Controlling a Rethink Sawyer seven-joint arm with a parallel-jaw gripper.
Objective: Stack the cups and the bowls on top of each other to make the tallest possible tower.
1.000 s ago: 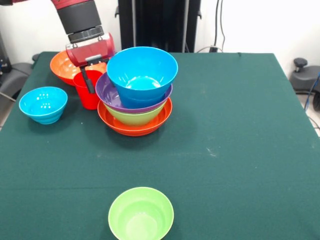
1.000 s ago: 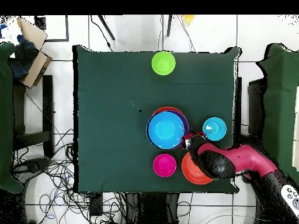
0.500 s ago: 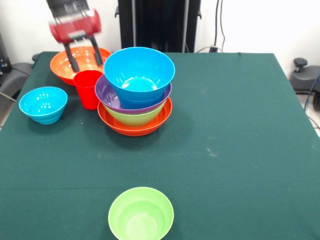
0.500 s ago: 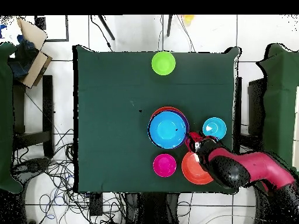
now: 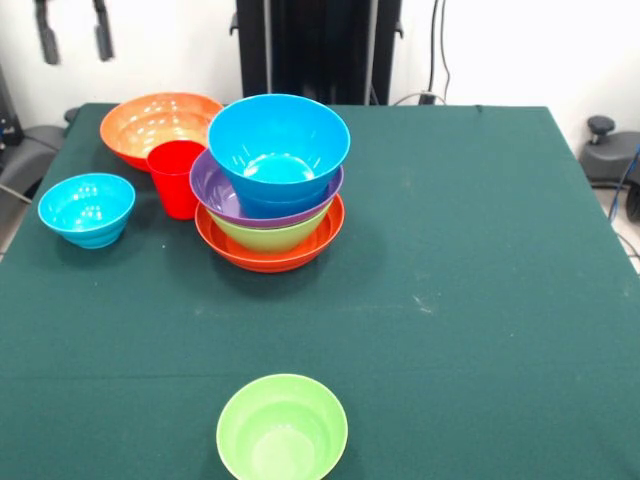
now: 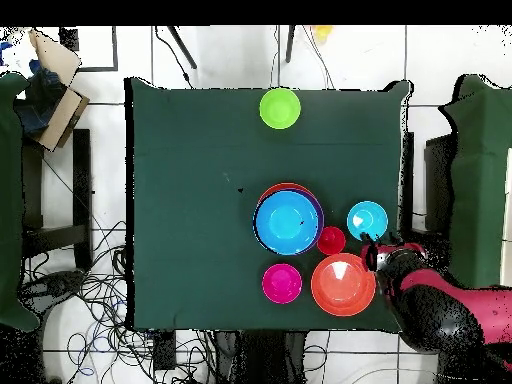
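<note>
The tower (image 5: 268, 240) stands left of the table's middle: a wide orange bowl as base, then green, purple (image 5: 213, 186), and a blue bowl (image 5: 280, 135) on top; it also shows in the overhead view (image 6: 287, 222). The red cup (image 5: 178, 178) stands upright on the cloth beside it (image 6: 331, 240). My gripper (image 5: 72, 32) hangs open and empty at the top left, high above the table's far left part; the overhead view shows it (image 6: 376, 254) just inside the table's edge. The second wide orange bowl (image 5: 160, 120) is behind the cup (image 6: 343, 284).
A small blue bowl (image 5: 87, 208) sits at the left edge (image 6: 367, 220). A green bowl (image 5: 282, 428) sits at the near edge (image 6: 280, 107). A magenta bowl (image 6: 282, 283) sits behind the tower, hidden in the front view. A black stand is beyond the table.
My gripper has let go of the red cup, risen and drawn back toward the table's left edge. The cup stays upright beside the tower.
</note>
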